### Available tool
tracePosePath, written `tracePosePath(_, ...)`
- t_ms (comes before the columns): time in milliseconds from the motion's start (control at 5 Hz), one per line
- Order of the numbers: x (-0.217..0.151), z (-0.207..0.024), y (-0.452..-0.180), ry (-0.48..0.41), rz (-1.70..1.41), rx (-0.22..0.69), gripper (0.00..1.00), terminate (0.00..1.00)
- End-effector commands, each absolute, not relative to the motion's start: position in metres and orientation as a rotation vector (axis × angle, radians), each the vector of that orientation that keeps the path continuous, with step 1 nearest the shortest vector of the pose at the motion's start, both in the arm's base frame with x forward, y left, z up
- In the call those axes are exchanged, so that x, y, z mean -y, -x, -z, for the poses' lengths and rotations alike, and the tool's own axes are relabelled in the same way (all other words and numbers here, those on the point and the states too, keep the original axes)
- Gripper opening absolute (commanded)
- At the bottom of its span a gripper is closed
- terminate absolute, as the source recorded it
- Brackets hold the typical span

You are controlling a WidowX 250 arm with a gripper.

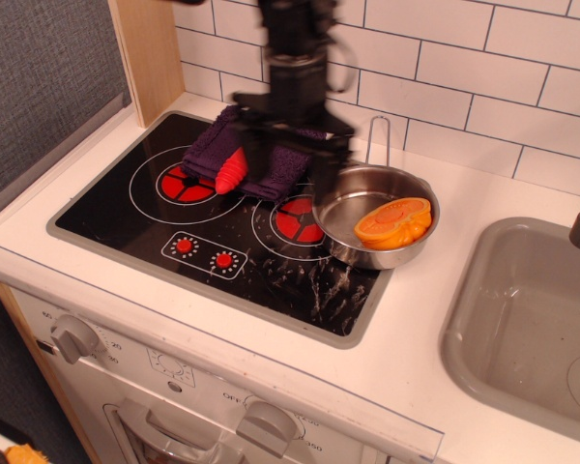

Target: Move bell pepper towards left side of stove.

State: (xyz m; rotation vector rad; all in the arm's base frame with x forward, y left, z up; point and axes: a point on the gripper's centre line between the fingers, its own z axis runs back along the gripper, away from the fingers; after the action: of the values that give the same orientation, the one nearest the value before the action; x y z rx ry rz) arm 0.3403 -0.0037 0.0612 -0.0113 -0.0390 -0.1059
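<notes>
The orange bell pepper (394, 222) lies cut face up inside a steel pan (343, 208) at the right end of the black stove (106, 208). My gripper (288, 176) hangs, motion-blurred, above the back middle of the stove, just left of the pan and over a purple cloth. Its two fingers stand wide apart with nothing between them. It is apart from the pepper, up and to its left.
A purple cloth (275, 164) with a red-handled spoon (232, 174) on it lies over the back burners. A grey sink (522, 309) is at the right. A wooden panel (145, 48) and a tiled wall border the back. Oven knobs (74, 337) sit below the front edge.
</notes>
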Motion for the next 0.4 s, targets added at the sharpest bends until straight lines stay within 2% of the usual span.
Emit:
tracePosePath(0, 0.064, -0.071, -0.344, 0.042, 0.232, 0.078, 1.00, 0.00)
tracePosePath(200, 0.064, -0.055, -0.349, 0.039, 0.232, 0.039, 1.00, 0.00)
